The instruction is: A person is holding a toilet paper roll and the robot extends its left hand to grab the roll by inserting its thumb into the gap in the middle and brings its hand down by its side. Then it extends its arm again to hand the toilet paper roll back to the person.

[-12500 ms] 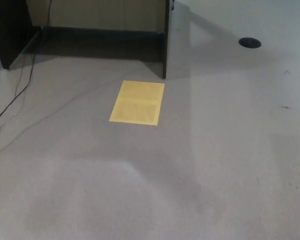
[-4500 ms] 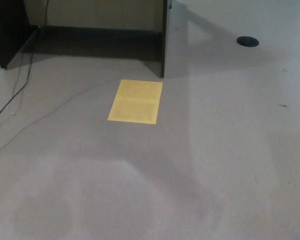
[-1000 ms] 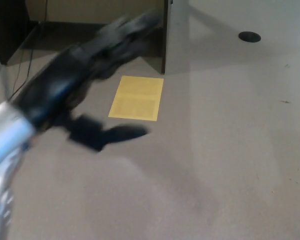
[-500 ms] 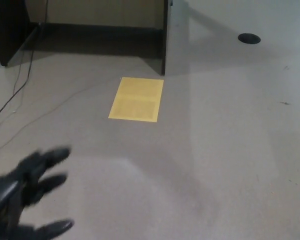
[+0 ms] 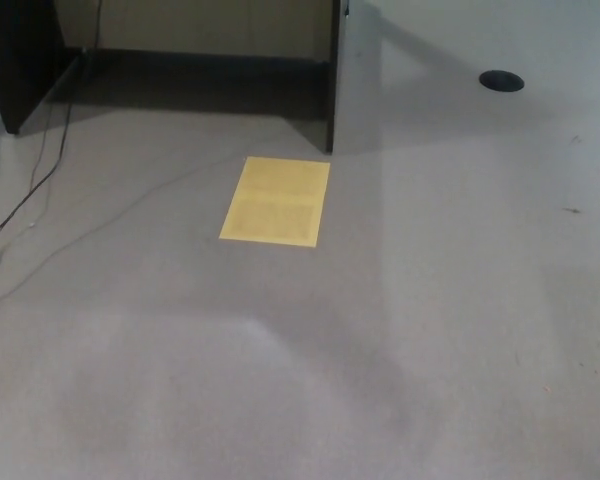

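Left robot hand: out of view now; half second ago it was at lower left with fingers spread, holding nothing. Finger state now: cannot tell. Right robot hand: not visible either.

Meaning: arm raised out of view, apparently empty; grab not confirmed.

Toilet paper roll: not visible anywhere; no person visible. No hand in view to place things against.

Count: one yellow sheet (image 5: 275, 201) on floor (image 5: 460, 300), one dark round spot (image 5: 501, 81), two cables (image 5: 30, 190), one desk (image 5: 332, 80) leg panel.
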Motion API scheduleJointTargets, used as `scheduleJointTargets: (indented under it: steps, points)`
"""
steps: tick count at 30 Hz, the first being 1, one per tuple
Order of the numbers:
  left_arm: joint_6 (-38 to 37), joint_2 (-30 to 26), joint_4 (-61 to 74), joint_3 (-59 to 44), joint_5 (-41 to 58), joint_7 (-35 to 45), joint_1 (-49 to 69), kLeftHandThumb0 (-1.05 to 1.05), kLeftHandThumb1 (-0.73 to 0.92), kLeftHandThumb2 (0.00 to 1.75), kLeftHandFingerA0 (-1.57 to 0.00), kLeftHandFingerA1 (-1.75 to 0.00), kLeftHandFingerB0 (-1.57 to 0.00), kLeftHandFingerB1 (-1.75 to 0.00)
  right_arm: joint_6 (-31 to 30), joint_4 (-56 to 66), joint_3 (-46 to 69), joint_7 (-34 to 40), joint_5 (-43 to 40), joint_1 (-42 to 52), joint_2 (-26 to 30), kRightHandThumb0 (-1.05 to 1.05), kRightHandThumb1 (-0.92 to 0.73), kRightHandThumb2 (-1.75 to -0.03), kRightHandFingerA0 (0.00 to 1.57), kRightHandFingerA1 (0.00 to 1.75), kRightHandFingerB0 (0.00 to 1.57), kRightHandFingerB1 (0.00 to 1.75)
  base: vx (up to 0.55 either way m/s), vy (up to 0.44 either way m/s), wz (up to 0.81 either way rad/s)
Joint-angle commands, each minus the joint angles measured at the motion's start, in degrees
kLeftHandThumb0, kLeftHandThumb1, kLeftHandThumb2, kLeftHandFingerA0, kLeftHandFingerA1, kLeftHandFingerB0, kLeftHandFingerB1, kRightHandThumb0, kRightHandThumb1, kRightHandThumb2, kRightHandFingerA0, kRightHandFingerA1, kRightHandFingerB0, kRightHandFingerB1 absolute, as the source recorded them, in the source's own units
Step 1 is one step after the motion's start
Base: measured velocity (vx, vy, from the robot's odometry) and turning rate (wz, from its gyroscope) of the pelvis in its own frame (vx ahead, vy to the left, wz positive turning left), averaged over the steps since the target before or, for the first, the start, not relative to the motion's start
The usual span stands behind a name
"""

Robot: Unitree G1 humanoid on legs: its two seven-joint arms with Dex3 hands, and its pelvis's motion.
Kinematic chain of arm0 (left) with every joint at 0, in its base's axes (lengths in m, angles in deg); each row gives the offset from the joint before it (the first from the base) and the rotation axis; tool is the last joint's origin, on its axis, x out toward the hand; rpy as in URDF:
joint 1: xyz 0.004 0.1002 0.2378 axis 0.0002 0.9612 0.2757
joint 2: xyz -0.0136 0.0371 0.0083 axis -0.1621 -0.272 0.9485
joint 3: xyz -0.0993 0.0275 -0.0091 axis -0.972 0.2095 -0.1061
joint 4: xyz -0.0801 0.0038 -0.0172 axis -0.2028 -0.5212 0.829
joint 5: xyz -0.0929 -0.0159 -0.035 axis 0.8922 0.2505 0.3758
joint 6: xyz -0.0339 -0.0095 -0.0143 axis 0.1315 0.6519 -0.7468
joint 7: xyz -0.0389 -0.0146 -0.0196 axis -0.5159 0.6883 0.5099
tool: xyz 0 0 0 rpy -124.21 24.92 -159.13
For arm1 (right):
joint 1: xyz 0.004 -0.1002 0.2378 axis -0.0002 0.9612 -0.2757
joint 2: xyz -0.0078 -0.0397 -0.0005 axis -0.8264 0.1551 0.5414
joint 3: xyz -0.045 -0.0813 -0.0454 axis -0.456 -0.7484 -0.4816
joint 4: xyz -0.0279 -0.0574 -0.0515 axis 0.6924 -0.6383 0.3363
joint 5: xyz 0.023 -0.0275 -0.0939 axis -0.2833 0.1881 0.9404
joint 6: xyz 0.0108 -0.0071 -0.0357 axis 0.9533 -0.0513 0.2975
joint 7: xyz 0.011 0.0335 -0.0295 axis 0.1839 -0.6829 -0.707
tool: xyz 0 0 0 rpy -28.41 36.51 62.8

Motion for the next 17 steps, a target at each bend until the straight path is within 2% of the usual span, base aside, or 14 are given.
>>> scheduleJointTargets:
  steps: [1, 3, 4, 5, 6, 8, 9, 17]
  points:
    - [-17.9, -2.9, -15.9, 0.7, -6.6, -13.2, -3.4, -0.37, 0.41, 0.61, -0.33, -0.40, -0.26, -0.36, -0.6, -1.1, 1.0, 1.0, -0.2, -0.1, 1.3, -0.38, -0.69, -0.60, 0.67, 0.72, 0.35, 0.34, 0.00, 0.000, 0.00]
    - [-18.6, -3.5, -17.3, 1.3, -7.1, -14.0, -4.2, -0.31, 0.46, 0.54, -0.38, -0.36, -0.28, -0.31, -0.3, -1.1, 1.2, 1.1, -0.3, -0.3, 1.4, -0.38, -0.70, -0.60, 0.68, 0.76, 0.36, 0.34, 0.00, 0.000, 0.00]
    - [-19.3, -3.8, -18.4, 2.4, -8.4, -15.0, -4.1, -0.33, 0.46, 0.54, -0.39, -0.37, -0.28, -0.31, -0.2, -1.1, 1.2, 1.2, -0.2, 0.2, 1.8, -0.44, -0.56, -0.86, 0.65, 0.76, 0.27, 0.48, 0.00, 0.000, 0.00]
    - [-19.7, -4.0, -18.8, 2.7, -8.6, -15.2, -4.2, -0.31, 0.46, 0.54, -0.38, -0.37, -0.29, -0.31, -0.2, -1.1, 1.1, 1.2, -0.1, 0.3, 1.8, -0.44, -0.55, -0.85, 0.66, 0.77, 0.28, 0.48, 0.00, 0.000, 0.00]
    - [-20.3, -4.2, -19.1, 3.1, -8.6, -15.2, -4.1, -0.29, 0.45, 0.53, -0.39, -0.37, -0.30, -0.31, -0.2, -1.1, 1.1, 1.3, 0.0, 0.2, 1.8, -0.37, -0.70, -0.60, 0.66, 0.75, 0.34, 0.34, 0.00, 0.000, 0.00]
    - [-21.1, -4.1, -19.5, 3.7, -8.5, -15.5, -3.9, -0.29, 0.46, 0.53, -0.40, -0.37, -0.30, -0.31, -0.4, -1.1, 1.0, 1.5, 0.1, 0.4, 1.8, -0.38, -0.68, -0.60, 0.64, 0.72, 0.33, 0.34, 0.00, 0.000, 0.00]
    - [-21.3, -4.3, -20.1, 3.9, -8.5, -15.8, -4.0, -0.36, 0.39, 0.62, -0.36, -0.42, -0.28, -0.37, -0.6, -1.2, 1.2, 1.5, 0.0, 0.3, 1.7, -0.38, -0.69, -0.60, 0.65, 0.71, 0.31, 0.33, 0.00, 0.000, 0.00]
    - [-24.7, -4.6, -24.3, 4.9, -7.8, -17.9, -5.4, -0.35, 0.40, 0.62, -0.37, -0.42, -0.30, -0.38, -0.7, -1.0, 1.5, 1.1, -0.1, -0.1, 1.9, -0.37, -0.70, -0.61, 0.66, 0.75, 0.31, 0.33, 0.00, 0.000, 0.00]
